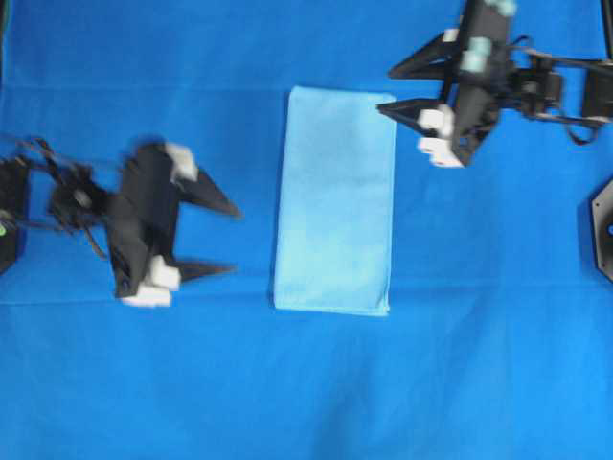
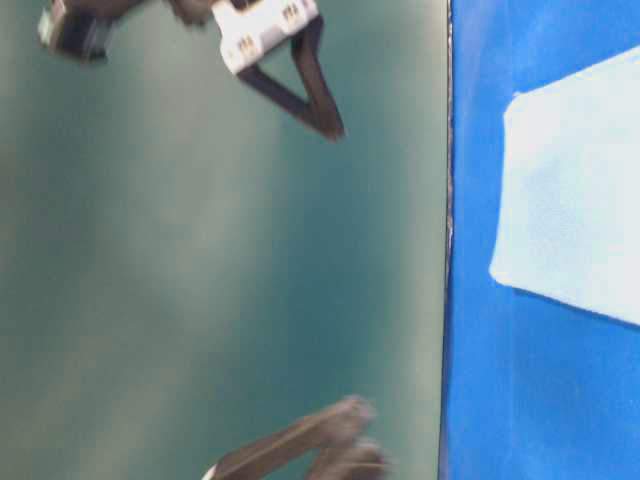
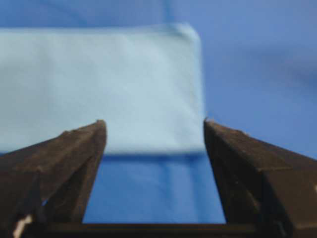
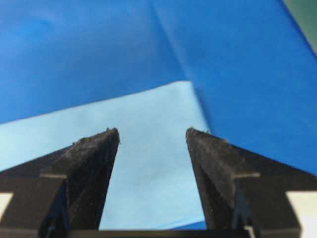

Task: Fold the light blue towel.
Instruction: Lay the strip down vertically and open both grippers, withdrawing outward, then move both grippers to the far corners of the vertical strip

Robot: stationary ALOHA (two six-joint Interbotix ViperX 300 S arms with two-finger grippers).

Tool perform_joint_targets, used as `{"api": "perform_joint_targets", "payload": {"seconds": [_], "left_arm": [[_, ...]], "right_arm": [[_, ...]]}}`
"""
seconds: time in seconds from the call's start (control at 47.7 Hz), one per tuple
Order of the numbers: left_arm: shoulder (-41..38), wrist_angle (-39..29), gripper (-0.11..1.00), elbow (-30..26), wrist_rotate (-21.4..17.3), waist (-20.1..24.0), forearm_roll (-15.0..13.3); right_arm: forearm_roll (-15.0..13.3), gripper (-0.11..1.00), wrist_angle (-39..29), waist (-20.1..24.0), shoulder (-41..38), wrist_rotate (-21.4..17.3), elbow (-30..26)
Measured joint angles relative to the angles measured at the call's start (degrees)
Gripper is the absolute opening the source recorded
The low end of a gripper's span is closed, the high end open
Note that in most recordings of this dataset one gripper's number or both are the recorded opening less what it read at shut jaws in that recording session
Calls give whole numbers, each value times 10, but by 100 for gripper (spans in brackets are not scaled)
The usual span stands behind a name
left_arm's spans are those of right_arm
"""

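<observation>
At centre of dark royal-blue tabletop (image 1: 306, 383): pale sky-blue microfibre towel (image 1: 335, 201) lying flat as narrow rectangle, apparently folded once. Left tool (image 1: 211, 235) and right tool (image 1: 407, 88) spread wide, empty, clear of cloth. Any further fold remains.

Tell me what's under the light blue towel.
The light blue towel lies flat on the dark blue table covering, which shows all around it. Anything beneath the towel itself is covered and cannot be seen.
</observation>
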State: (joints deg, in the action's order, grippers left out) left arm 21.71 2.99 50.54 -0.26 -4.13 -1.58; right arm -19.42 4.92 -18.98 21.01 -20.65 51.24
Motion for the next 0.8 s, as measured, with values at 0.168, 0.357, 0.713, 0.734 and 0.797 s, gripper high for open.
{"api": "perform_joint_targets", "payload": {"seconds": [0.168, 0.357, 0.713, 0.734, 0.797], "left_arm": [[72, 115, 70, 81, -19, 33, -1], [98, 185, 70, 143, -19, 47, -1], [75, 191, 70, 142, -16, 57, 0], [73, 191, 70, 142, -17, 60, 0], [62, 191, 70, 134, -17, 70, 0]], "right_arm": [[6, 61, 45, 26, 74, -18, 69], [12, 61, 71, 38, 99, -36, 125], [13, 61, 80, 40, 98, -40, 127], [13, 61, 79, 40, 98, -40, 126], [13, 61, 76, 40, 92, -40, 122]]}}
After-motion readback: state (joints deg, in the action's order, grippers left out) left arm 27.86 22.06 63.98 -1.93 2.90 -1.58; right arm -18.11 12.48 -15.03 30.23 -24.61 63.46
